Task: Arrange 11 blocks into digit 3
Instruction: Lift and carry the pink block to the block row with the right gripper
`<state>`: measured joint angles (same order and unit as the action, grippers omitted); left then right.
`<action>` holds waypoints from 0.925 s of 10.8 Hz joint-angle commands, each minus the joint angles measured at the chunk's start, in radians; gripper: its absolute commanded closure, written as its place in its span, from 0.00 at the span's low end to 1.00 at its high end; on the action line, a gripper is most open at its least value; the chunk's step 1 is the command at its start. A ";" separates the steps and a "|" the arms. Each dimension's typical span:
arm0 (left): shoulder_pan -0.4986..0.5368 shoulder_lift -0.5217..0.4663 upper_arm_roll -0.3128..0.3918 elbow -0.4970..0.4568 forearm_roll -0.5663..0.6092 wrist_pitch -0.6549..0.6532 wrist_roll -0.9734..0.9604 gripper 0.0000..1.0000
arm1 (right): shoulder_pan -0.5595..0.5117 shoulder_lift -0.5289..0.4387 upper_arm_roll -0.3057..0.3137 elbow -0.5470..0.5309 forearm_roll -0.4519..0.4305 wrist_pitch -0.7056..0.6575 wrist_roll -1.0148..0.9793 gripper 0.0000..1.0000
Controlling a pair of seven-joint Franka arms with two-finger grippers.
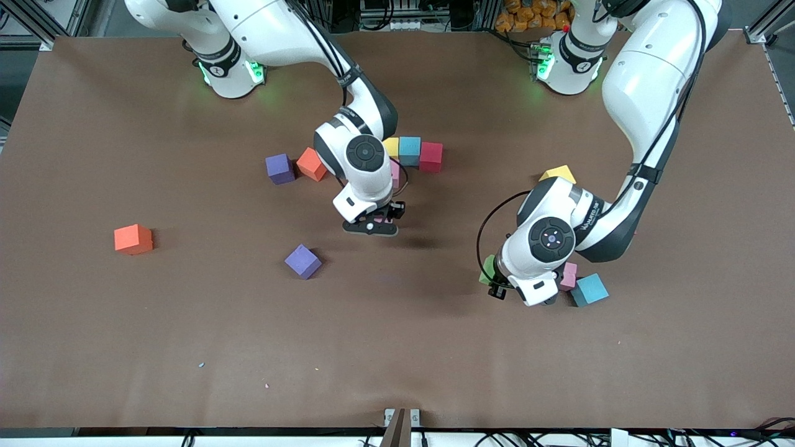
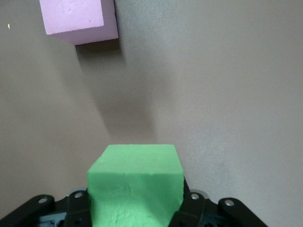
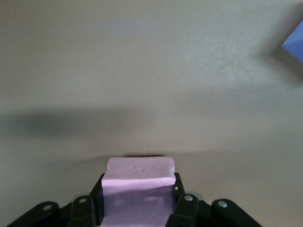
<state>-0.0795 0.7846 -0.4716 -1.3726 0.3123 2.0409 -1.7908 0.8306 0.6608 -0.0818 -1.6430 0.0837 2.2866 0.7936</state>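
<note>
two pincers over the brown table point(image 1: 124, 347): left point(image 2: 137, 210) pinching a green block point(image 2: 135, 184), right point(image 3: 137, 208) a pink block point(image 3: 137, 189).

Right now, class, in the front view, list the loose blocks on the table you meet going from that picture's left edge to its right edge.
Orange block → purple block → purple block → orange block → yellow block → pink block → light blue block → red block → yellow block → pink block → light blue block.
</note>
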 commanded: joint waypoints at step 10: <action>-0.005 -0.011 0.005 -0.008 -0.019 -0.011 -0.013 0.90 | 0.004 -0.063 0.046 -0.150 -0.004 0.109 -0.004 1.00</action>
<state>-0.0795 0.7847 -0.4716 -1.3731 0.3123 2.0409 -1.7908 0.8340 0.6310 -0.0472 -1.7430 0.0825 2.3765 0.7936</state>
